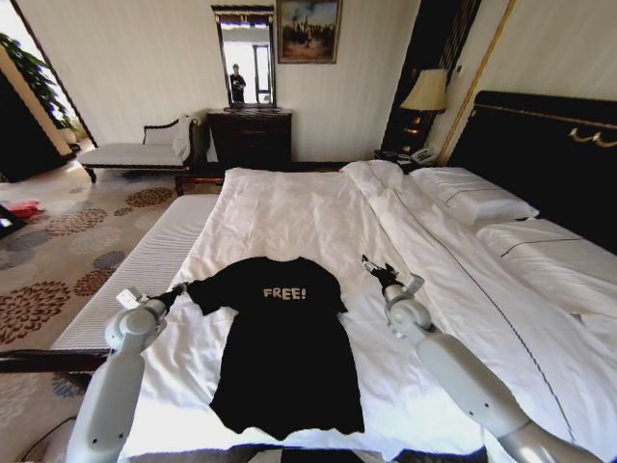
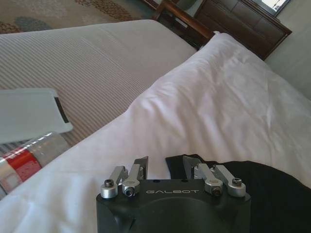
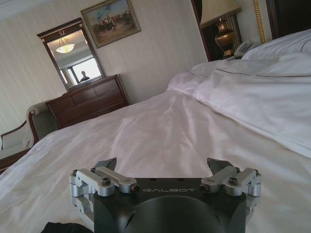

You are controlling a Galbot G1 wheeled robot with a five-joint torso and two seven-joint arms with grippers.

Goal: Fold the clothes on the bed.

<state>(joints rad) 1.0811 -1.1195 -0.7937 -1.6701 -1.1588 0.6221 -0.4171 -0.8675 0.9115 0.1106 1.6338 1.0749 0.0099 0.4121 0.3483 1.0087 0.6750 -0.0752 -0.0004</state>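
My left claw (image 2: pixel 165 167), fingers apart, meets the black T-shirt's (image 1: pixel 284 352) nine-o'clock sleeve; right claw (image 1: pixel 371 267) gapes at three. I should pinch fabric only, sparing the duvet (image 1: pixel 289 212).

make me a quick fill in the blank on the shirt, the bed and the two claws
The black T-shirt lies flat on the ___ duvet.
The white lettering on its chest reads ___.
The left claw is at the end of the shirt's ___.
The right claw has its fingers ___.

Missing words: white; FREE!; sleeve; open
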